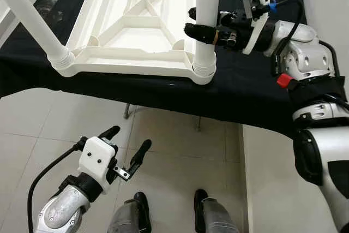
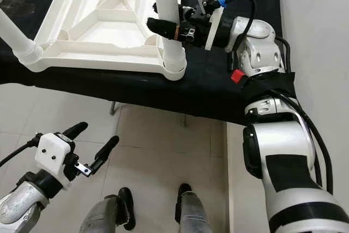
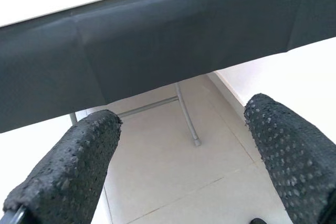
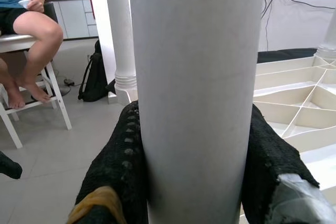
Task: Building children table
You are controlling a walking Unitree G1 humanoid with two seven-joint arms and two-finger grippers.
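A white plastic children's tabletop (image 1: 136, 31) lies upside down on a black-covered table (image 1: 240, 96), ribs facing up. A white leg (image 1: 206, 15) stands upright in its near right corner socket, and my right gripper (image 1: 197, 25) is shut on that leg just above the socket; in the right wrist view the white leg (image 4: 197, 93) sits between both black fingers (image 4: 118, 166). Another white leg (image 1: 32, 20) slants out of the near left corner. My left gripper (image 1: 128, 144) hangs open over the floor at about the height of the black table's top, holding nothing, in front of the table's edge.
The black table's front edge (image 2: 109, 83) runs across the view with a metal table leg (image 3: 186, 114) beneath. Light tiled floor (image 1: 180, 151) lies below, my feet (image 1: 169, 205) on it. In the right wrist view a person (image 4: 26, 30) sits on a white stool beyond the table.
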